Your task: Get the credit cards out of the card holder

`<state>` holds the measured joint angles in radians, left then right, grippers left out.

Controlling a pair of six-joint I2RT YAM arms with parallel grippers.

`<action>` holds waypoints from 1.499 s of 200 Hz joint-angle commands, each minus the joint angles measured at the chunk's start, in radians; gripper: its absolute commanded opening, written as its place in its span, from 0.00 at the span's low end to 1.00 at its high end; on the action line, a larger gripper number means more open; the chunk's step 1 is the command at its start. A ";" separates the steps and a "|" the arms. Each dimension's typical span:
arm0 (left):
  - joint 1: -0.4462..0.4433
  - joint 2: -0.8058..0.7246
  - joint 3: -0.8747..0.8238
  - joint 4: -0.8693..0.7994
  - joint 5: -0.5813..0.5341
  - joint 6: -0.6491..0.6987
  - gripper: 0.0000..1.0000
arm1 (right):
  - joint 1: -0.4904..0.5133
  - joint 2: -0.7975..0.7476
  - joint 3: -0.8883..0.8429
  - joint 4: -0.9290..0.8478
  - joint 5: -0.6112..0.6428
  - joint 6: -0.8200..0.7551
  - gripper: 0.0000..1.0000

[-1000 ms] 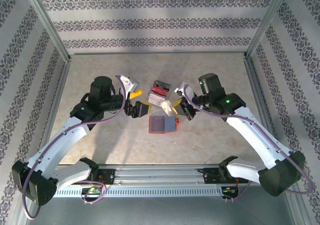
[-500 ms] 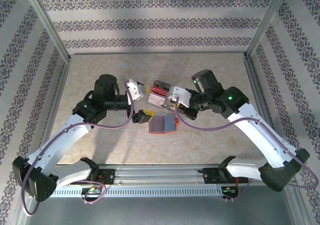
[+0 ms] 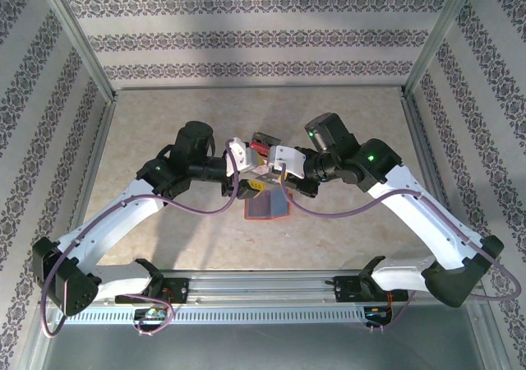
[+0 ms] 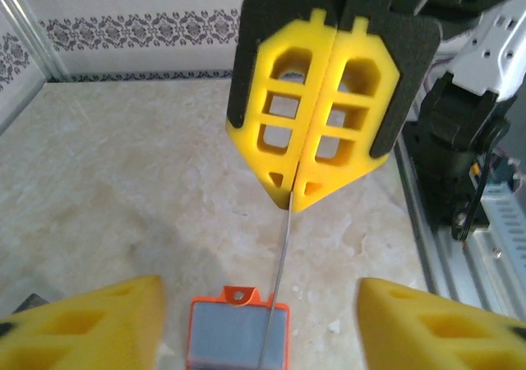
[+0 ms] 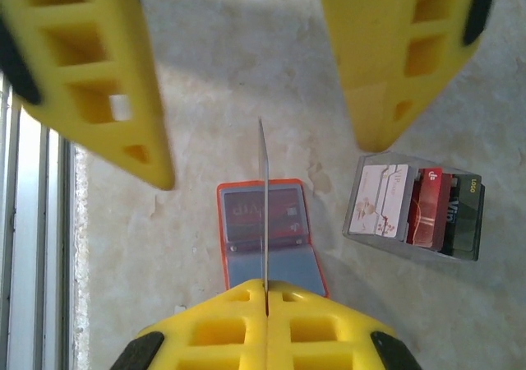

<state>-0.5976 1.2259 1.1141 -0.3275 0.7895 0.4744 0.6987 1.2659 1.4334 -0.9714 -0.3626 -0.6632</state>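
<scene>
So the card holder (image 3: 267, 205) is lying open and flat around the middle of the table (image 3: 164, 123), a bit toward its near edge, with the right fingers (image 4: 329, 140) clamped shut on a card (image 5: 264, 197) held edge-on over it, the left fingers (image 5: 107, 99) spread apart either side of that card, and a clear box (image 5: 415, 210) of cards nearby.

Bright, soft, even light leaves faint shadows on the table (image 3: 329, 247); wrist views blur at near edges.
</scene>
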 commanded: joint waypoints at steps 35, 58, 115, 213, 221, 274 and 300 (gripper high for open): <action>-0.017 0.002 0.017 -0.024 0.022 0.035 0.19 | 0.006 0.005 0.027 0.034 -0.082 -0.010 0.00; -0.018 -0.008 0.006 -0.012 0.027 0.033 0.04 | -0.013 0.001 0.021 0.043 -0.116 -0.002 0.00; -0.018 -0.050 -0.031 0.041 0.020 0.024 0.00 | -0.073 -0.025 -0.031 0.088 -0.206 0.008 0.29; -0.018 -0.068 -0.053 0.094 0.005 0.007 0.00 | -0.076 0.010 -0.042 0.106 -0.254 0.028 0.16; -0.017 -0.069 -0.056 0.098 0.002 0.007 0.00 | -0.075 0.010 -0.042 0.105 -0.253 0.028 0.10; -0.017 -0.109 -0.118 0.163 -0.082 -0.043 0.34 | -0.090 0.033 -0.019 0.081 -0.235 0.027 0.00; -0.016 -0.170 -0.186 0.200 -0.206 -0.078 0.73 | -0.103 0.067 0.017 0.068 -0.210 0.025 0.00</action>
<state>-0.6029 1.1198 0.9871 -0.2073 0.7013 0.4408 0.6125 1.3010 1.4033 -0.8864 -0.5842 -0.6346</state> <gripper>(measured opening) 0.572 0.046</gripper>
